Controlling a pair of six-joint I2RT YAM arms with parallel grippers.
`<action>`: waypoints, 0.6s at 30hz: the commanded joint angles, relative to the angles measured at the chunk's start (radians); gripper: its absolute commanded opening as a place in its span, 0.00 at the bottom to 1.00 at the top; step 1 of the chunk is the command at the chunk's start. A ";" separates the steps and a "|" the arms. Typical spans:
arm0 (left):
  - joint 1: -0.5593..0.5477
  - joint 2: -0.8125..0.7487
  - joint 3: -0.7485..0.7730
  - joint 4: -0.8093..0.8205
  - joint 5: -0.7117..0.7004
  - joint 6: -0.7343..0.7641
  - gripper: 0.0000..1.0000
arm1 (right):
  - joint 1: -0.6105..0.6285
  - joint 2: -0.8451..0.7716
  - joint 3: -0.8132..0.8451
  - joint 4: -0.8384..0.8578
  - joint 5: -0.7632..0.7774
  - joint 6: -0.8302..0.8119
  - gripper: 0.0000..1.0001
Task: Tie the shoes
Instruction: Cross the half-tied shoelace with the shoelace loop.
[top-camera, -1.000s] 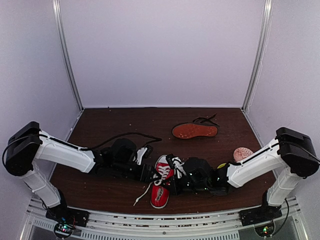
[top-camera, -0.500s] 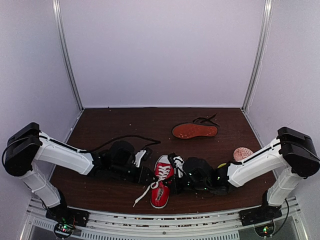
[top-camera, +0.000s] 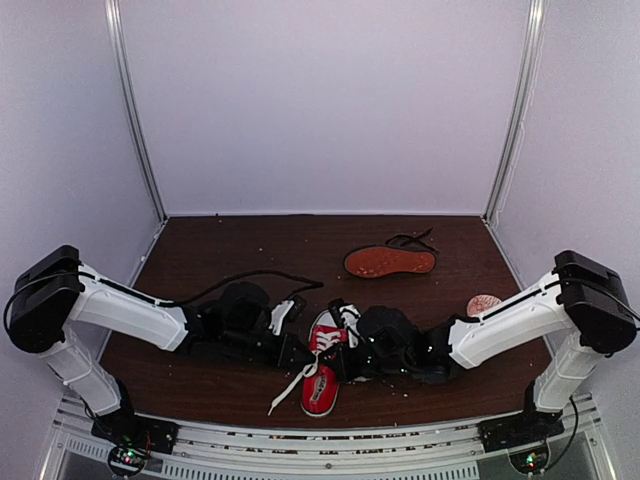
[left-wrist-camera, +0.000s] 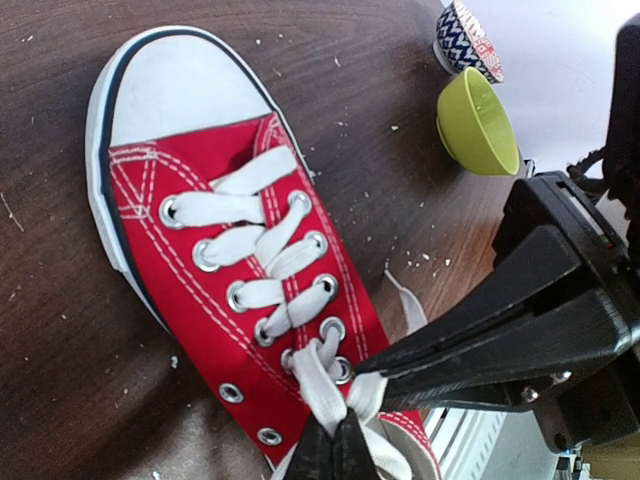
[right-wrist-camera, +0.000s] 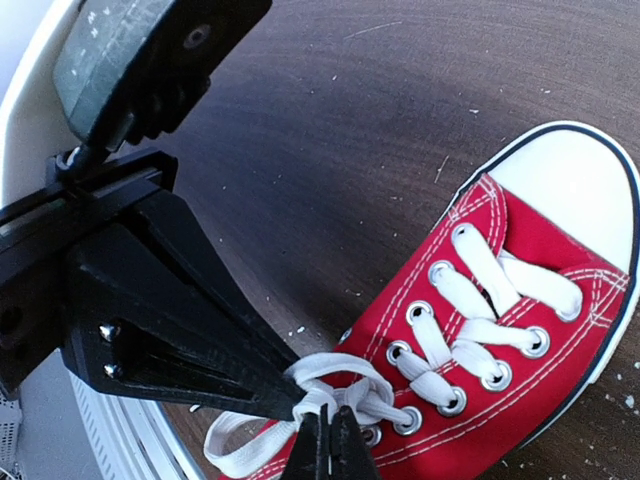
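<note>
The red sneaker (left-wrist-camera: 220, 230) lies near the counter's (top-camera: 220, 240) front, heel cropped in both wrist views. Left fingers (left-wrist-camera: 315, 460) and right fingers (right-wrist-camera: 308, 462) each pinch its white laces (right-wrist-camera: 335, 385) (tips mostly cut off); from above, both arms hide the knot. The black shoe (top-camera: 390, 261) lies sole-up well behind.

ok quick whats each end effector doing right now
left end effector: closed, pinching the white lace of the red sneaker
right end effector: closed, pinching the same white lace by the top eyelets
</note>
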 joint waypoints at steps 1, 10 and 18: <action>-0.005 -0.022 -0.008 0.038 -0.006 0.016 0.00 | -0.003 0.034 0.029 -0.011 -0.008 -0.018 0.00; -0.016 -0.034 0.024 -0.048 -0.036 0.080 0.00 | -0.004 0.073 0.024 0.000 -0.016 -0.005 0.00; -0.026 -0.047 0.034 -0.067 -0.047 0.121 0.04 | -0.007 0.078 0.024 0.003 -0.017 -0.001 0.00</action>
